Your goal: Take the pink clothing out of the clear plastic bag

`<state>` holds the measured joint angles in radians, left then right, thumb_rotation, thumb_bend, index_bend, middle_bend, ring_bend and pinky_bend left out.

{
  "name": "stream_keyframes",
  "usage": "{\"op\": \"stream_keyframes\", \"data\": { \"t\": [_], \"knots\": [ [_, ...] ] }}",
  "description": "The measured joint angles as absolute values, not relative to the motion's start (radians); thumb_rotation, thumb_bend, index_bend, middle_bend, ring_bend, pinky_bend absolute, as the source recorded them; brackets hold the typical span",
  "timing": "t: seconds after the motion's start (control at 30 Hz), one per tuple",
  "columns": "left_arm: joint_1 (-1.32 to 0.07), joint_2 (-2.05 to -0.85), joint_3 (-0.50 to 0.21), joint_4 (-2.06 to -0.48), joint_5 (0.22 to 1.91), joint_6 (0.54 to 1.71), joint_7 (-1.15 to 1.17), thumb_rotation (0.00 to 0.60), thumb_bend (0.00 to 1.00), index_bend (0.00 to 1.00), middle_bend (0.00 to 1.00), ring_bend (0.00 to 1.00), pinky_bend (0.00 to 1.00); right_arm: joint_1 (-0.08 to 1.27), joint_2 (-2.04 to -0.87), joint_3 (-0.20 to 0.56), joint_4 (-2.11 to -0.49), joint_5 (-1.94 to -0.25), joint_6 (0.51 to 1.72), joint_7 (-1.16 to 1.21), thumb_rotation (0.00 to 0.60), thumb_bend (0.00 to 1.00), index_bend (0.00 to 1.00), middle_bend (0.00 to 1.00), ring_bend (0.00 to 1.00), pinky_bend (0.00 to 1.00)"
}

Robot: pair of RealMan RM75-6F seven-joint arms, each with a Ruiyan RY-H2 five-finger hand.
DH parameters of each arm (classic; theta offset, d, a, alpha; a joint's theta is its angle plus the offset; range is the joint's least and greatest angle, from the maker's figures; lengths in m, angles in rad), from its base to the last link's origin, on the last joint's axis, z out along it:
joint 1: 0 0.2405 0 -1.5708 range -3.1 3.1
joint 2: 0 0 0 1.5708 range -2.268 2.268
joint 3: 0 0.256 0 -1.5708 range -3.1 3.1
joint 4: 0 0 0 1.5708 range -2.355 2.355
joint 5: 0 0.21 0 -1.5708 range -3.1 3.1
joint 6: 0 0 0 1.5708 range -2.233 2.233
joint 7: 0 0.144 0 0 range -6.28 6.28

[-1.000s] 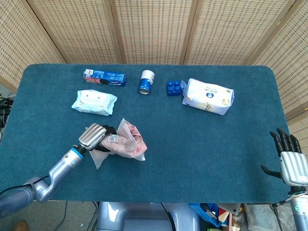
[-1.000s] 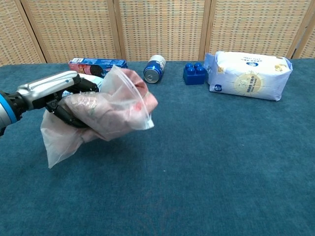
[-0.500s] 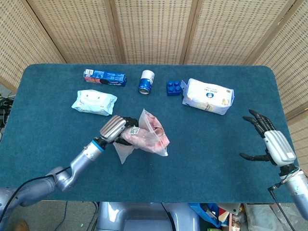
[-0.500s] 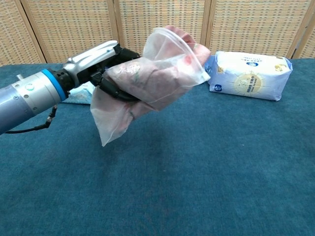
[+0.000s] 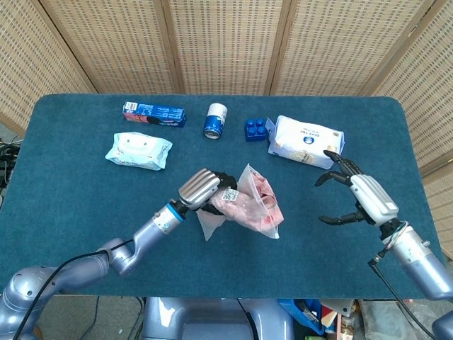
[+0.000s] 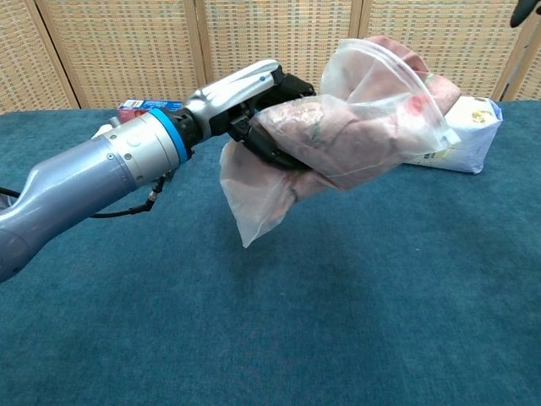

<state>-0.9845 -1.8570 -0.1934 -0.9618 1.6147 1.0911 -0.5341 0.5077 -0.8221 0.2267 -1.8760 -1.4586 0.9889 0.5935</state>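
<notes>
My left hand grips the clear plastic bag and holds it up above the middle of the table. The pink clothing fills the bag, whose open mouth points right and up. The bag's empty tail hangs down under the hand. My right hand hovers open to the right of the bag, fingers spread toward it, with a clear gap between them. Only a dark fingertip of it shows in the chest view.
Along the far side of the blue table lie a blue box, a wet-wipes pack, a can, a blue block and a white bag. Wicker screens stand behind.
My left hand has carried the bag right and higher, from the front left to the table's middle. My right hand has risen from the right edge and moved in toward the bag.
</notes>
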Motion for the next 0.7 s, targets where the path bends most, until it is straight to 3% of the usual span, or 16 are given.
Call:
{"op": "stream_keyframes", "data": {
  "t": [0.7],
  "knots": [
    [-1.045,-1.951,-0.222,-0.893,1.560,1.077,-0.540,0.600,0.46,0.62,0.55,0.51,0.62,0.632,-0.897,0.264,-1.958,-1.250,0.869,0.361,0.600,0.09,0.38,0.00,0.00,0.00]
  ]
}}
